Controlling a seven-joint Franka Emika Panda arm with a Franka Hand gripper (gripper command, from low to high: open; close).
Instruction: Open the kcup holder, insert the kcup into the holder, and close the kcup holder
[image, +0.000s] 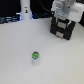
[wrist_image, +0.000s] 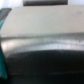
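Up at the kcup holder (image: 64, 28), my gripper (image: 64, 13) sits over its top.
Whether my jaws are wide or narrow I cannot tell. Well apart, the kcup (image: 35, 55) rests on the white counter (image: 20, 60).

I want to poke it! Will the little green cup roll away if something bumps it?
Probably, a bit. The cup looks small and round, sitting alone on the smooth white table, so a nudge would likely send it sliding or rolling. It seems tiny beside the black holder, so it is probably very light. I can't tell which way up it sits.
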